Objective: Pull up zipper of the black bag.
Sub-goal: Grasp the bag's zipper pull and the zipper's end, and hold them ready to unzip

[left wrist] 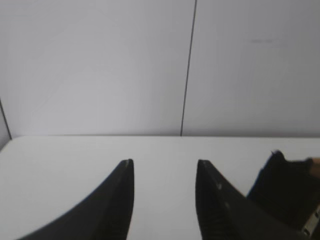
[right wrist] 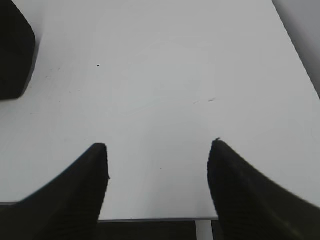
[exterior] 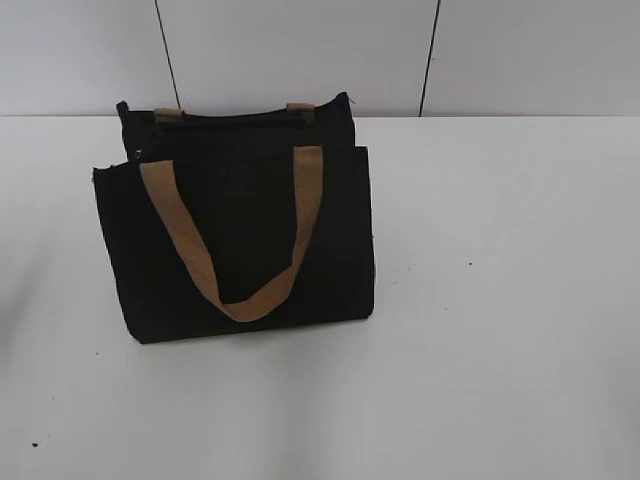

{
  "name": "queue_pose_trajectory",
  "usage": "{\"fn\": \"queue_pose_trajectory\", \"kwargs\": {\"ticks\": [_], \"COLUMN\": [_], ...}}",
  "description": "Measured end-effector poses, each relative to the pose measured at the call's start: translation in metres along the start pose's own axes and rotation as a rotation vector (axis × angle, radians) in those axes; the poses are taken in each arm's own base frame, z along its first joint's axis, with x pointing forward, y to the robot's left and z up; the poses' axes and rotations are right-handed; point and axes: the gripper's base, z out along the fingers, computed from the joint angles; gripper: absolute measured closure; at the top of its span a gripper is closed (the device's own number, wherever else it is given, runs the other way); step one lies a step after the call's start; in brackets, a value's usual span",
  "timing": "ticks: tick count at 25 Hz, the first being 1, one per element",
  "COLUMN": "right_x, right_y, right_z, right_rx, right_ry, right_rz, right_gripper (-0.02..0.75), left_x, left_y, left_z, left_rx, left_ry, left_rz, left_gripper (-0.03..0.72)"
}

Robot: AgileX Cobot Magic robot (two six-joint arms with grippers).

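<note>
The black bag (exterior: 240, 240) stands upright on the white table, left of centre in the exterior view, with a tan handle (exterior: 235, 235) hanging down its front. Its zipper runs along the top; the slider is too small to make out. Neither arm shows in the exterior view. My left gripper (left wrist: 164, 162) is open and empty, with a corner of the bag (left wrist: 285, 190) to its right. My right gripper (right wrist: 159, 144) is open and empty over bare table, with an edge of the bag (right wrist: 15, 50) at the far left.
The white table (exterior: 500, 300) stretches to the right and in front of the bag. A white panelled wall (exterior: 300, 50) stands close behind it. The table's near edge (right wrist: 150, 219) shows under the right gripper.
</note>
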Motion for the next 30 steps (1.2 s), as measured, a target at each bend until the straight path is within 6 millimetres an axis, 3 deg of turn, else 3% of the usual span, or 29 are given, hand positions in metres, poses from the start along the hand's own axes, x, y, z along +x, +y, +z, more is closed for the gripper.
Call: {"fn": "queue_pose_trajectory", "kwargs": {"ticks": [4,10,14,22,30], "right_x": [0.0,0.0,0.0,0.0,0.0], "right_y": [0.0,0.0,0.0,0.0,0.0], "right_z": [0.0,0.0,0.0,0.0,0.0], "right_rx": [0.0,0.0,0.0,0.0,0.0], "right_ry": [0.0,0.0,0.0,0.0,0.0], "right_rz": [0.0,0.0,0.0,0.0,0.0], "right_gripper": [0.255,0.255,0.255,0.255,0.255], "left_x": [0.037,0.076,0.099,0.127,0.143], "left_y": [-0.018,-0.034,-0.048,-0.052,-0.058], "left_z": [0.02,0.047,0.056,0.065,0.096], "left_rx": [0.064,0.125,0.254,0.435,0.597], "left_ry": [0.083,0.148,0.197,0.225,0.244], "left_rz": [0.021,0.046,0.093,0.05,0.087], "left_gripper": [0.371,0.36,0.349,0.349,0.367]}}
